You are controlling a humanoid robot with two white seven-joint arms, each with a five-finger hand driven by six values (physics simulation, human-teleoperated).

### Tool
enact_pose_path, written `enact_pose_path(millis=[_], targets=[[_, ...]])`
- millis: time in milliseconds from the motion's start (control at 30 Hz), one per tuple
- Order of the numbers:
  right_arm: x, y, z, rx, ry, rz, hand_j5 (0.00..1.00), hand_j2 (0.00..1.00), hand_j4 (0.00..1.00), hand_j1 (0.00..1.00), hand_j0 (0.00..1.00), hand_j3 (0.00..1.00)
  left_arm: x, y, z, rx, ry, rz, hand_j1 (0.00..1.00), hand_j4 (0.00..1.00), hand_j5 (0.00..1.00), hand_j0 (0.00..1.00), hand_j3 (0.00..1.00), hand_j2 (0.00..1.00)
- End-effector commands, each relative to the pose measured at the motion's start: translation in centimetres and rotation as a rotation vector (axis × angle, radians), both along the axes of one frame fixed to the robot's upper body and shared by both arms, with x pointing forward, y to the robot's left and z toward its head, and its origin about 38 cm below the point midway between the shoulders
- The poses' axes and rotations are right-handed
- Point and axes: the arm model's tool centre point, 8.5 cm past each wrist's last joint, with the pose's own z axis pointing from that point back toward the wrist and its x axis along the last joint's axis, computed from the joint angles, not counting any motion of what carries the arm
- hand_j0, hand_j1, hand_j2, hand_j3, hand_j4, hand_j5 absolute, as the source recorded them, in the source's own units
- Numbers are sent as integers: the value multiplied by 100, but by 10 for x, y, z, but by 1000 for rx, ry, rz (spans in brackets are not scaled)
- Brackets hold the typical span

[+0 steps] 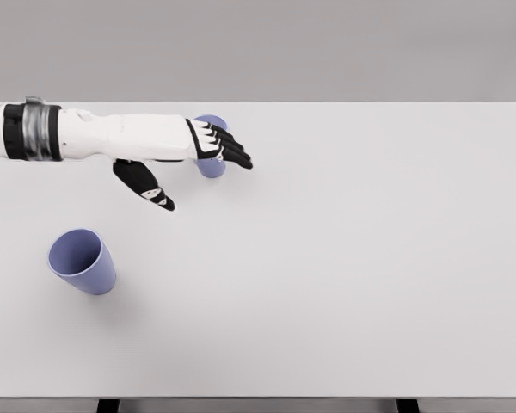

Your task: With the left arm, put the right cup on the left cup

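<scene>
Reaching in from the left edge of the head view, the white left arm (112, 136) stretches across the far left part of the white surface (370, 258). Its robot hand (208, 146) has dark fingers (232, 148) that lie straight and close together, pointing to the right, while the thumb (146, 185) hangs apart, angled down toward the near side. The fingers are extended, not curled, and they pinch nothing.

One blue cup (211, 163) sits partly hidden behind the fingers of this robot hand; only a bit of its rim shows above the knuckles and part of its body below them. Whether the fingers touch the cup or merely pass in front of it cannot be told from this view. The thumb is clearly off it, to its lower left.

A second blue cup (82, 261) stands well apart from the first, nearer the camera and further left, close to the left edge of the surface. Its open mouth faces up and its body seems to lean slightly toward the lower right in this view. It stands alone on the surface.

Two dark table legs (108, 405) show under the near edge of the surface.
</scene>
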Motion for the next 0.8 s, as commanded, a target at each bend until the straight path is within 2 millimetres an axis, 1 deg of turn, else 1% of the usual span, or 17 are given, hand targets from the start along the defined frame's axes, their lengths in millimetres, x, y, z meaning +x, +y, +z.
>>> enact_pose_path(millis=[0, 33, 67, 100, 133, 167, 200, 233, 300, 367, 400, 433, 500, 567, 633, 700, 767], targets=[[1, 0, 0, 2, -2, 9, 100, 100, 100, 100, 100, 100, 3, 8, 2, 7, -9, 25, 100, 100, 100, 100, 100, 100], [-5, 0, 0, 0, 11, 0, 100, 100, 100, 100, 100, 100, 13, 17, 9, 11, -26, 63, 100, 100, 100, 100, 100, 100], [-25, 0, 0, -4, 43, -9, 100, 100, 100, 100, 100, 100, 31, 33, 10, 18, -33, 135, 100, 100, 100, 100, 100, 100], [-32, 0, 0, -1, 55, -15, 100, 100, 100, 100, 100, 100, 44, 40, 8, 21, -33, 176, 100, 100, 100, 100, 100, 100], [-33, 0, 0, -1, 55, -10, 100, 100, 100, 100, 100, 100, 46, 34, 6, 16, -28, 168, 100, 100, 100, 100, 100, 100], [-31, 0, 0, -1, 52, -7, 100, 100, 100, 100, 100, 100, 53, 38, 5, 19, -29, 191, 100, 100, 100, 100, 100, 100], [-31, 0, 0, -1, 52, -11, 100, 100, 100, 100, 100, 100, 62, 49, 8, 17, -46, 237, 100, 100, 100, 100, 100, 100], [-32, 0, 0, -1, 53, -13, 100, 100, 100, 100, 100, 100, 68, 56, 12, 21, -67, 263, 100, 100, 100, 100, 100, 100], [-31, 0, 0, -1, 52, -10, 100, 100, 100, 100, 100, 100, 70, 45, 9, 20, -66, 242, 100, 100, 100, 100, 100, 100], [-32, 0, 0, -1, 54, -10, 100, 100, 100, 100, 100, 100, 79, 31, 0, 24, -50, 236, 100, 100, 100, 100, 100, 100], [-31, 0, 0, -1, 52, -13, 100, 100, 100, 100, 100, 100, 81, 24, -2, 20, -47, 227, 100, 100, 100, 100, 100, 100], [-32, 0, 0, -1, 53, -11, 100, 100, 100, 100, 100, 100, 81, 17, -2, 17, -45, 212, 100, 100, 100, 100, 100, 100], [-31, 0, 0, -1, 52, -10, 100, 100, 100, 100, 100, 100, 82, 9, -3, 12, -46, 201, 100, 100, 100, 100, 100, 100], [-32, 0, 0, -1, 54, -10, 100, 100, 100, 100, 100, 100, 83, -1, -8, 43, -64, 180, 100, 100, 100, 100, 100, 100], [-32, 0, 0, -1, 54, -10, 100, 100, 100, 100, 100, 100, 86, 3, -17, 85, -40, 187, 100, 100, 100, 100, 100, 100], [-32, 0, 0, -1, 54, -10, 100, 100, 100, 100, 100, 100, 103, 7, -31, 135, -6, 236, 100, 100, 100, 100, 100, 100], [-32, 0, 0, -1, 54, -10, 100, 100, 100, 100, 100, 100, 108, 9, -30, 128, -4, 252, 100, 100, 100, 100, 100, 100]])
